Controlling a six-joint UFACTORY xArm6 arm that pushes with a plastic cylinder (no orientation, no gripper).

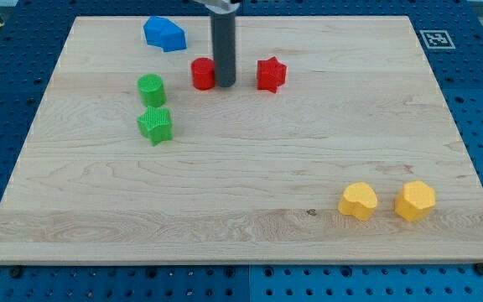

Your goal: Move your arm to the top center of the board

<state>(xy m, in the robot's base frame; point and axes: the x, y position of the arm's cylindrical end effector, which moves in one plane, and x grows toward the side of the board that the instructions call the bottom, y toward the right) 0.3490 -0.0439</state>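
My tip [224, 84] rests on the wooden board [241, 168] near the view's top centre. It touches the right side of a red cylinder [202, 73]. A red star [270, 74] lies a short way to the tip's right, apart from it. Two blue blocks [164, 33], touching each other, lie up and to the left. The rod rises out of the view's top.
A green cylinder [150, 89] and a green star [155, 124] sit at the left, one below the other. Two yellow blocks sit at the lower right: a heart-like one [358, 201] and a hexagon [415, 200]. A marker tag [435, 38] lies off the top right corner.
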